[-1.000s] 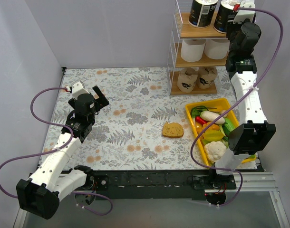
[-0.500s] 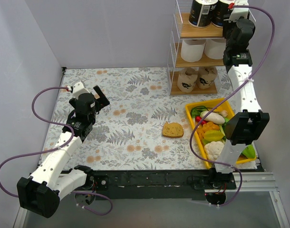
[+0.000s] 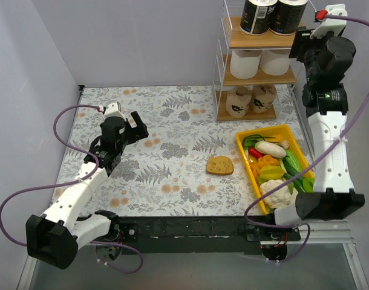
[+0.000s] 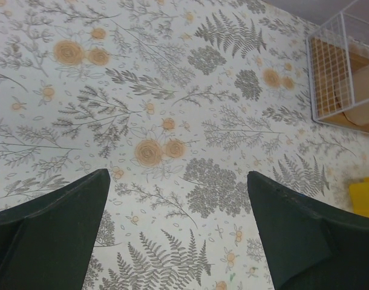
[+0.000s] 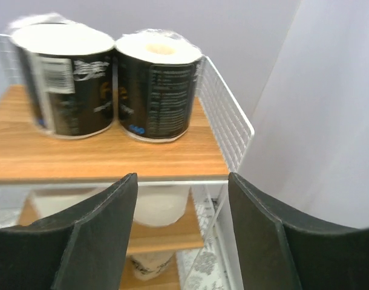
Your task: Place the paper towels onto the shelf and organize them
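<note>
Six paper towels (image 3: 257, 17) stand paired on the shelf (image 3: 252, 40); my right gripper (image 5: 181, 184) hovers spread, empty; placing looks done, so withdraw next.

I count six paper towels (image 3: 274, 60): two black rolls (image 3: 259, 16), two white rolls (image 3: 246, 63), two tan rolls (image 3: 238, 101). One shelf (image 3: 257, 41), one bread slice (image 3: 220, 165), one yellow tray (image 3: 266, 131).

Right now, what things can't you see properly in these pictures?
- Top external view: the two black-wrapped paper towel rolls on the white wire shelf are cut off by the picture's top edge.
- Right wrist view: the left black roll is blurred, so its label is unreadable. The plain white roll below sits partly behind the dark fingers.
- Left wrist view: only a corner of the flat yellow tray shows.
</note>
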### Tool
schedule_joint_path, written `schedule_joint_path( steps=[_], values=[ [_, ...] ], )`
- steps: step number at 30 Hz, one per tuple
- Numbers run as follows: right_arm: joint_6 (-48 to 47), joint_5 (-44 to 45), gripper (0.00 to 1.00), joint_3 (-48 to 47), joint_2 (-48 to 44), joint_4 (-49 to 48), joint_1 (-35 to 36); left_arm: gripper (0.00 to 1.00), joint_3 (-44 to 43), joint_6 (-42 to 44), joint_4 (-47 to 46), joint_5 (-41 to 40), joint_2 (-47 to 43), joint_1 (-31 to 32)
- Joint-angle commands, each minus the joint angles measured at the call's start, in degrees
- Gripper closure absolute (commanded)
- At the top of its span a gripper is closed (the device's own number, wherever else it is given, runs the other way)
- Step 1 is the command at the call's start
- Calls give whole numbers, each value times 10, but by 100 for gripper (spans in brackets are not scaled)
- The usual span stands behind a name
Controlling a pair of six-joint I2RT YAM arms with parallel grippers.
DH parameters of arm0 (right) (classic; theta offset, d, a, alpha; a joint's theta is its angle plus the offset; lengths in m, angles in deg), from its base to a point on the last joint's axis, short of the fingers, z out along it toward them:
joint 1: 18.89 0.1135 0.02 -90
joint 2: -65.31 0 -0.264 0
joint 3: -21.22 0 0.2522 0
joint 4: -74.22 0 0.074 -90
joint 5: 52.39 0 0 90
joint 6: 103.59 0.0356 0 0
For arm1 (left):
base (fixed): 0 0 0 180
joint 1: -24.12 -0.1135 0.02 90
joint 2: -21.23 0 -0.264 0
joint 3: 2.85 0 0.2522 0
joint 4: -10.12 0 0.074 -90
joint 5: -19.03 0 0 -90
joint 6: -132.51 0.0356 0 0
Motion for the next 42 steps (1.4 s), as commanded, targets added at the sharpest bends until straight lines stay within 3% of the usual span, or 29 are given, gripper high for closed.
schedule_joint_path(
  steps=[1, 3, 4, 13, 17, 21, 25, 42],
  values=[
    [85, -137, 27, 70, -96, 69, -1, 2, -2, 23, -33, 101, -21, 1],
    [121, -172, 5, 112, -146, 83, -2, 2, 5, 24, -43, 131, -34, 1],
    [163, -193, 2, 153, -163, 89, -1, 2, 9, 26, -55, 144, -38, 1],
    [235, -299, 2, 364, -324, 107, 3, 2, 39, 26, -125, 300, -79, 2],
    [246, -349, 2, 451, -385, 81, 3, 2, 41, 25, -134, 318, -86, 2],
    [340, -333, 1, 530, -414, 72, 8, 2, 46, 23, -155, 344, -100, 2],
    [359, -382, 1, 557, -413, 69, 9, 2, 57, 22, -172, 359, -115, 2],
    [338, -414, 1, 561, -381, 46, 14, 2, 59, 24, -172, 359, -117, 2]
  ],
)
